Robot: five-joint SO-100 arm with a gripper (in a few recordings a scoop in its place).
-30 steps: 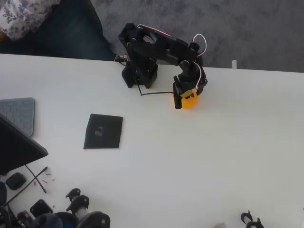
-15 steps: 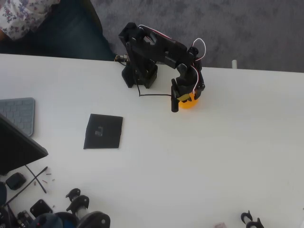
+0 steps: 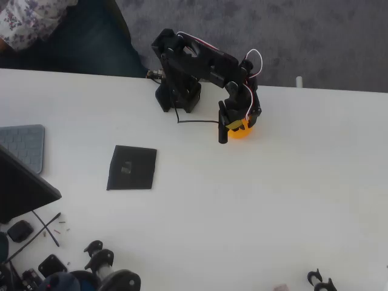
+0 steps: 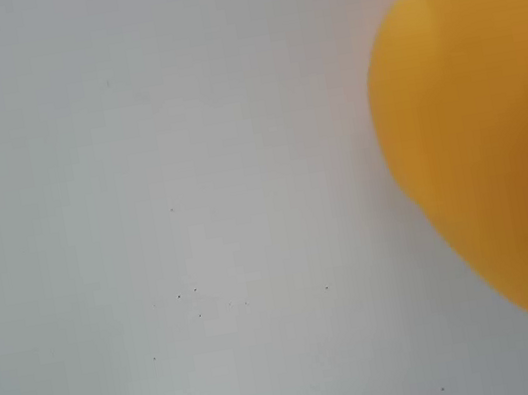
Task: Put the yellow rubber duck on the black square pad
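Looking down in the overhead view, 1 black arm reaches over the white table (image 3: 273, 194), its gripper (image 3: 233, 128) set right at 1 yellow rubber duck (image 3: 241, 130); 1 dark finger (image 3: 223, 131) lies along the duck's left side, but whether the jaws pinch it cannot be told. 1 black square pad (image 3: 131, 168) lies well apart to the left, with 1 grey keyboard (image 3: 24, 145) beyond. The wrist view adds close detail: the duck's smooth yellow body (image 4: 488, 140) on the speckled white surface.
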